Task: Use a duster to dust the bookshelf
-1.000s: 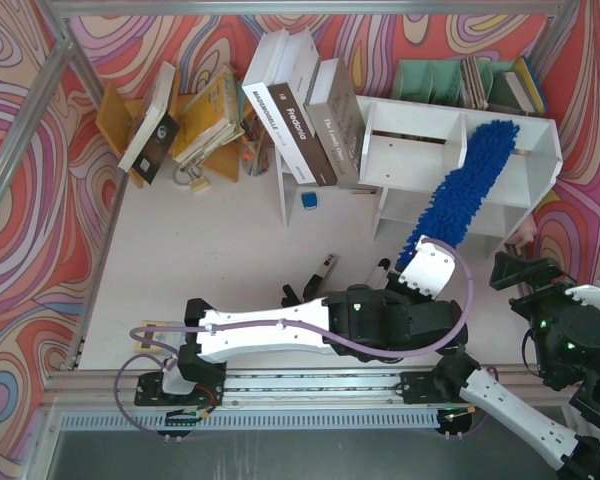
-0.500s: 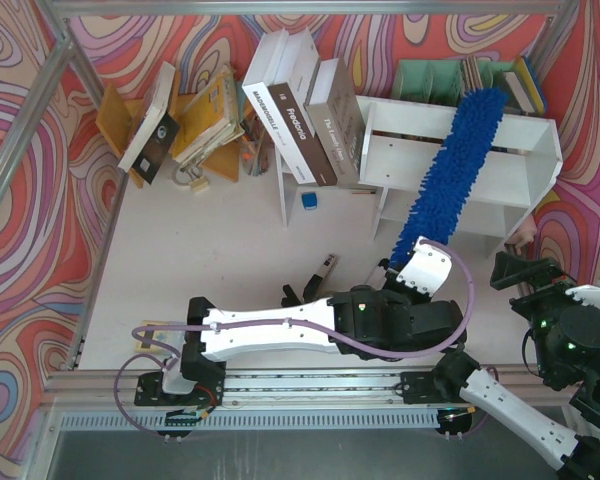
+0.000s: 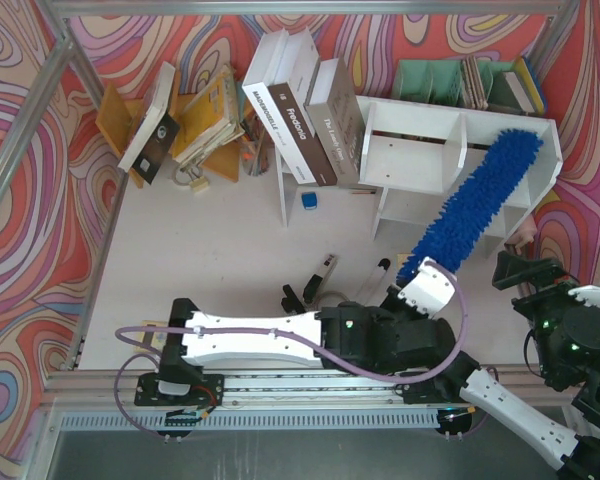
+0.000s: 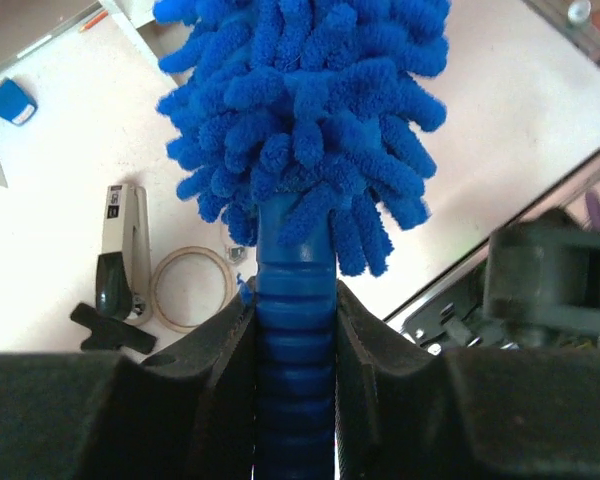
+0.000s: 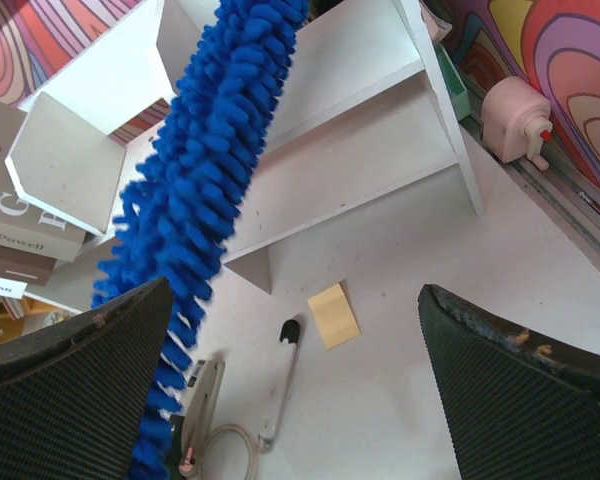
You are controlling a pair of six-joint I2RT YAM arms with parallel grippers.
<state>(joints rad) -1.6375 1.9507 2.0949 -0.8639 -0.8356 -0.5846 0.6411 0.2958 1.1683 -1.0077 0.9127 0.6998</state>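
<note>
Your overhead camera sits high behind the arms and looks down on the table point(image 3: 230, 250), with the arm bases along its bottom edge. It takes in the whole bookshelf point(image 3: 410, 125) and the duster point(image 3: 480, 200). Your left wrist camera looks out along the left gripper point(image 4: 295, 310), very close on the duster's handle, with the tabletop, a stapler point(image 4: 115, 250) and a tape ring point(image 4: 190, 290) beyond. Your right wrist camera looks low across the table, between the fingers of the right gripper point(image 5: 295, 290), toward the bookshelf. All three views share the duster; both wrist views share the stapler.
</note>
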